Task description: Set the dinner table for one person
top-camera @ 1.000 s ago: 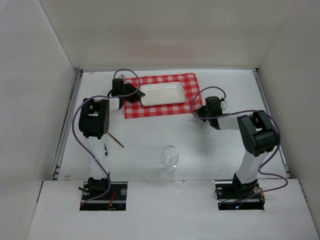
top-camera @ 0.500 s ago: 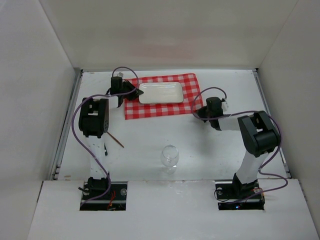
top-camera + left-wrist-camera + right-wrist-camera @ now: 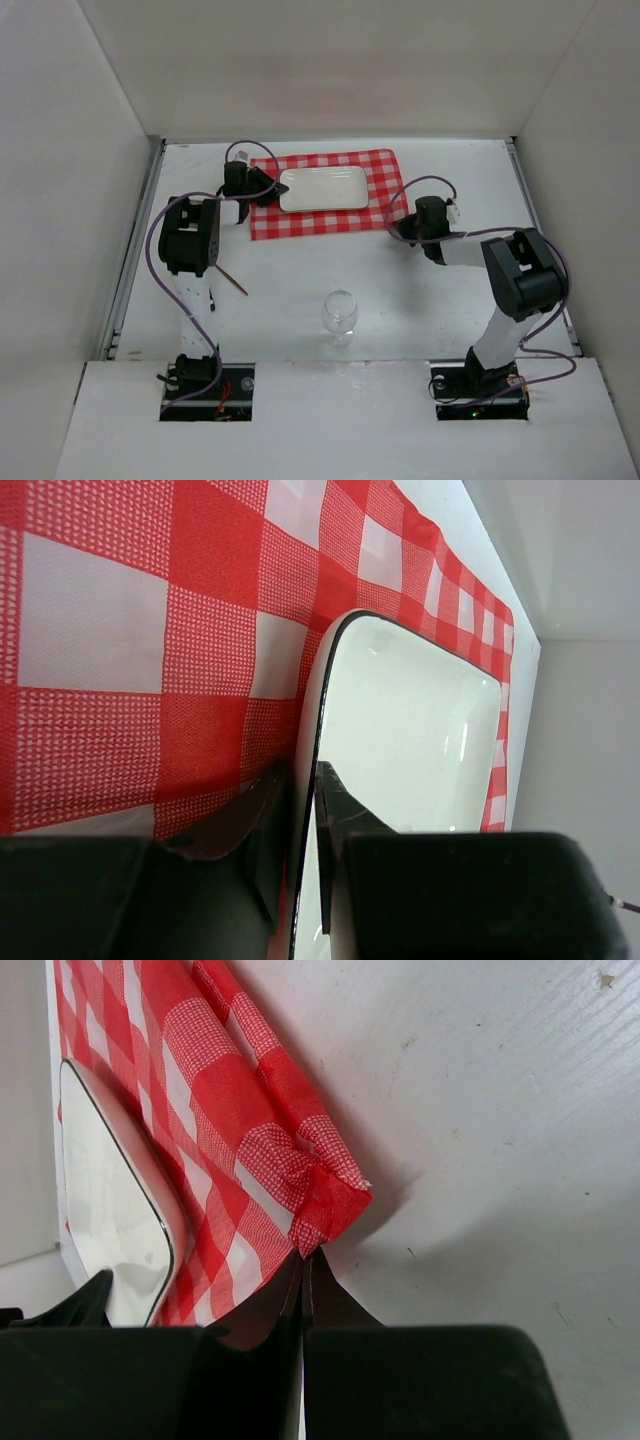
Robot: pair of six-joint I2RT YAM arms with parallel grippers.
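The white rectangular plate is laid on the red-and-white checked cloth, which is spread at the far middle of the worktop. The plate's long axis is set left to right, parallel to the far edge. Its left short rim is pinched between the nearly closed fingers of the left end effector. In the left wrist view one finger is seen under the rim and the other over it. The whole plate is therefore stretched away to the right of that grip, and any lift is likely to be taken from one end only.

The right end effector is pressed together on the near right corner of the cloth. In the right wrist view that corner is bunched into a small fold at the fingertips. From this grip the cloth is spread away to the left and toward the far side, so a pull toward the right arm's base is judged to draw it flat rather than crumple it.

The coming move is judged to be the release of these two opposed grips, with plate and cloth held from opposite sides along the same left-to-right line.

A wine glass is stood upright near the front edge, between the two arms and well apart from the cloth. A thin brown stick is seen beside the left arm.
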